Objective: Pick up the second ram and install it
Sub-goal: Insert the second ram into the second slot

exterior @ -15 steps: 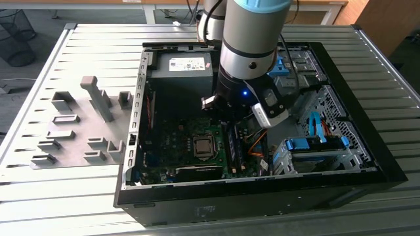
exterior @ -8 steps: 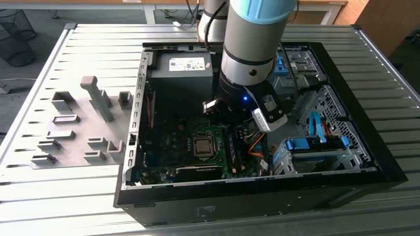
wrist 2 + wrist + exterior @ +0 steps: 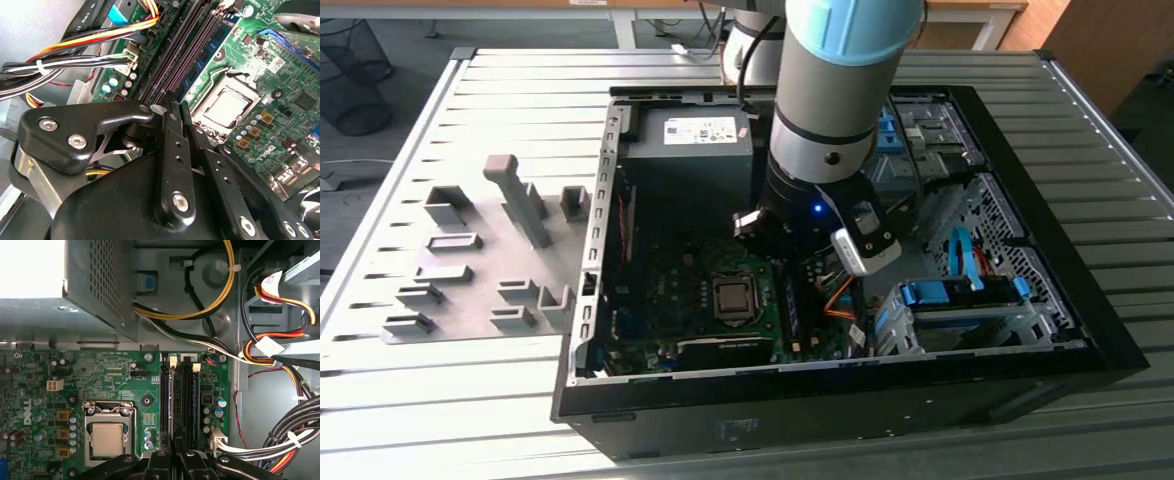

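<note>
My gripper (image 3: 174,100) sits over the memory slots (image 3: 181,400).
Its fingers are pressed together; the second ram (image 3: 207,47) stands in a slot.

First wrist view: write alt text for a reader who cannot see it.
The gripper sits low over the motherboard's black memory slots, its fingers close together. A processor in its socket lies beside the slots, the grey power supply and bundled cables around them.

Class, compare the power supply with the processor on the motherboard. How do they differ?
The power supply is a big, tall box; the processor is a small flat square. The power supply has a perforated side and a white label; the processor's top is plain. Both are grey metal, inside the computer case.
</note>
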Available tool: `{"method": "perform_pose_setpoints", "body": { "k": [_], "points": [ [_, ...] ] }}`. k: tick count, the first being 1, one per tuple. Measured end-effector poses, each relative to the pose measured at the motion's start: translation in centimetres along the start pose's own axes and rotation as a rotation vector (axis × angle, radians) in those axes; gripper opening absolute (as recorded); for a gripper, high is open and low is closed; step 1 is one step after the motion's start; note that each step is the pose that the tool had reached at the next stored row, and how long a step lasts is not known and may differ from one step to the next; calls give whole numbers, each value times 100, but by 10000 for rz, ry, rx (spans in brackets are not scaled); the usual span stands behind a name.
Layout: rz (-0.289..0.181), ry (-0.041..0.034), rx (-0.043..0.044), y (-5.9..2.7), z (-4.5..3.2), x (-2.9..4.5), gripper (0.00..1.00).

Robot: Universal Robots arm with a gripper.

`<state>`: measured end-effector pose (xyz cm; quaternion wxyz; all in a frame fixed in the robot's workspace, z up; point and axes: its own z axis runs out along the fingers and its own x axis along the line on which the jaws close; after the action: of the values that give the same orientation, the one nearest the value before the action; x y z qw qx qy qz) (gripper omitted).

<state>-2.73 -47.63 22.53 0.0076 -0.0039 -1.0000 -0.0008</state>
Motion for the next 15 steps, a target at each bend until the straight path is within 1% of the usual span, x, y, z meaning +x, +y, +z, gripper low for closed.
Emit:
{"method": "perform_pose_setpoints", "body": {
  "k": [15],
  "points": [
    [0, 1, -2, -12, 16, -2, 14]
  ]
}}
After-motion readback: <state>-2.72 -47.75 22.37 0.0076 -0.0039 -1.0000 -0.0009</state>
